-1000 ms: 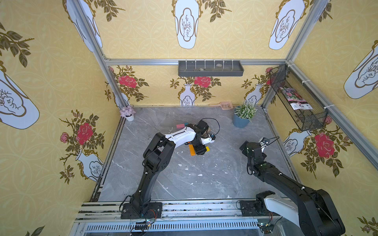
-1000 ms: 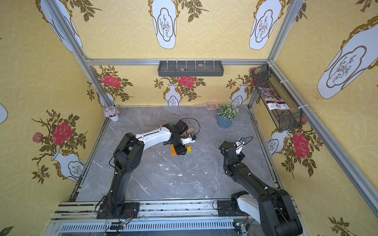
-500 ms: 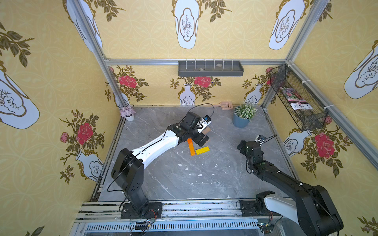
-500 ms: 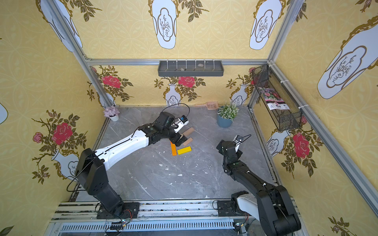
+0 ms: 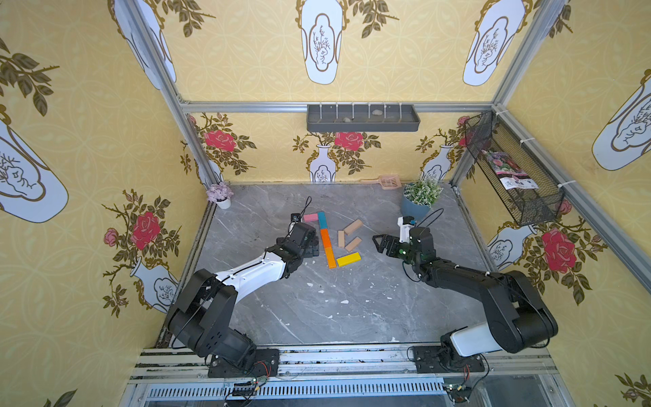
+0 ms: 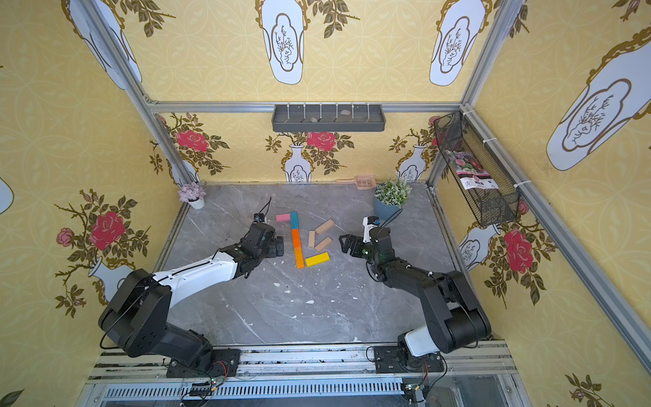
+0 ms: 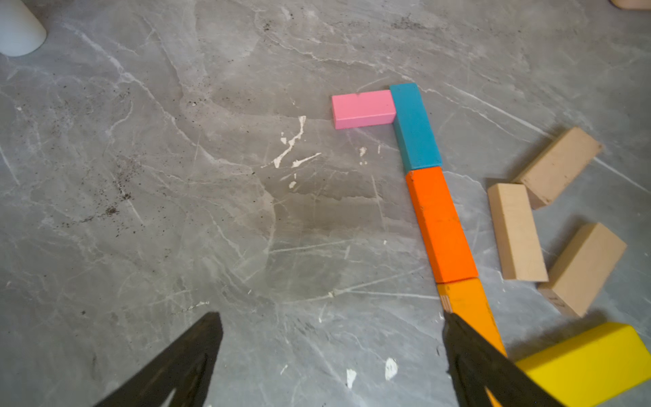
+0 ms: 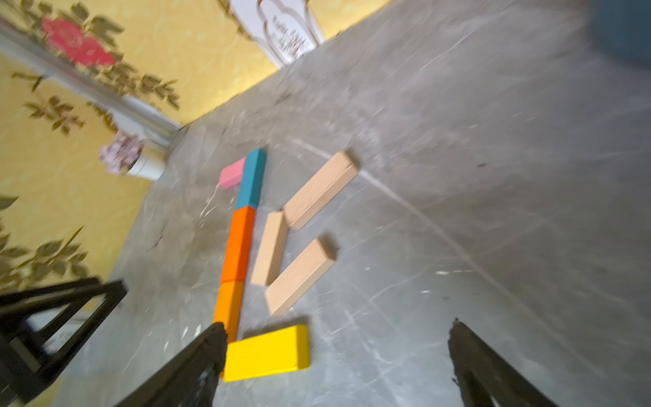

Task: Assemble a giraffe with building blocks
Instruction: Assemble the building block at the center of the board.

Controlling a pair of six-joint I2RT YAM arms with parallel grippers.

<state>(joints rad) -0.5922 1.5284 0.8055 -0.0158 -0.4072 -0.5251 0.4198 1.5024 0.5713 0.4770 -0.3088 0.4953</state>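
the grey marble table [image 5: 317,310] carries everything. in both top views the left gripper [image 5: 313,247] hangs low just beside the unfinished giraffe [image 5: 326,239], on the side away from the right gripper [image 5: 382,243]. the right gripper hovers near the loose pieces but apart from them. the building blocks [image 6: 296,238] lie between the two. both grippers have their jaws spread wide with nothing between them; the left wrist view shows only table between the dark fingers [image 7: 197,345], the right one also the yellow block lying on the table below.

the giraffe so far is a flat line. a blue block [image 5: 322,220] lies farthest from the robot, then a deep orange block [image 5: 325,238], then a lighter orange block [image 5: 330,257], end to end and touching. a yellow block [image 5: 348,259] lies crosswise at the near end, slightly tilted. it seems to touch the lighter orange block, though the right wrist view is too blurred to be sure. in the left wrist view one finger crosses in front of the lighter orange block; whether it touches, i cannot tell.

three plain pieces lie loose on the right gripper's side of the line. a straight tan block [image 5: 341,239] runs along it, with a far slanted tan block [image 5: 353,227] and a near slanted tan block [image 5: 353,244] beside it. the pink block [image 5: 310,217] sits crosswise against the blue block's far end, pointing toward the left arm's side.
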